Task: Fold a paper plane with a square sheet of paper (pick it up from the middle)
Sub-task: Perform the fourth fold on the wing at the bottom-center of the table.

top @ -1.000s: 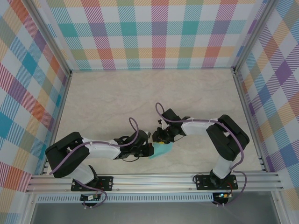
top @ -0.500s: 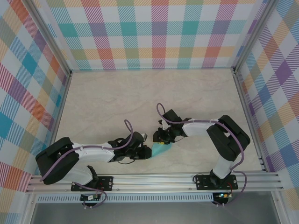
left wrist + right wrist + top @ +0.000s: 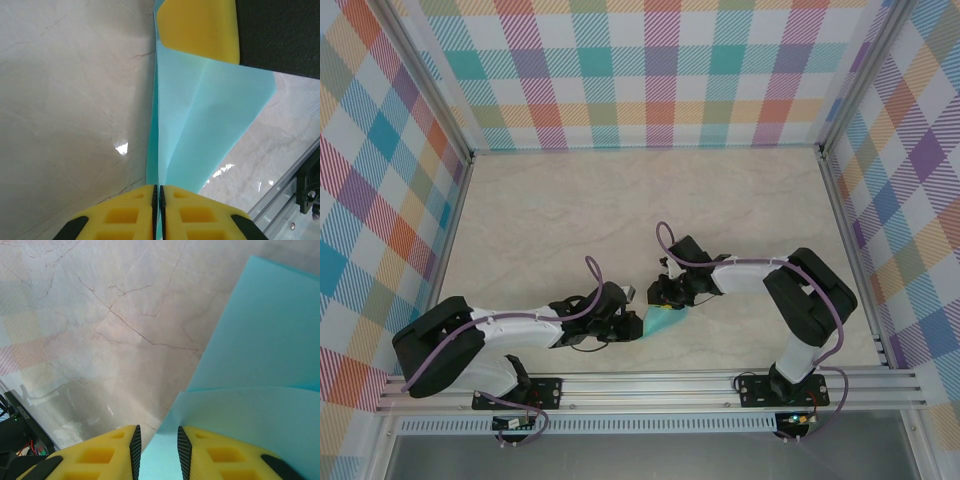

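Observation:
The turquoise square sheet of paper (image 3: 663, 322) lies folded into a narrow pointed shape near the table's front edge, between my two grippers. My left gripper (image 3: 634, 323) is shut on its creased edge, the yellow fingertips (image 3: 135, 200) meeting on the fold (image 3: 158, 189) in the left wrist view. The paper (image 3: 215, 110) spreads from there up to a yellow finger (image 3: 200, 30) of the right gripper resting on it. My right gripper (image 3: 665, 298) stands over the sheet's far end with its jaws a little apart. A corner of the paper (image 3: 270, 350) runs under the gap (image 3: 156, 445).
An aluminium rail (image 3: 650, 385) with both arm bases runs along the front, close in front of the paper, and shows at the corner of the left wrist view (image 3: 300, 175). Checked walls (image 3: 640, 70) close in three sides. Bare marble tabletop (image 3: 640, 200) stretches behind the grippers.
My left arm has swung toward the front-left and its gripper has shifted a little to the left along the paper. The paper now looks narrower and more pointed. The right arm has hardly moved.

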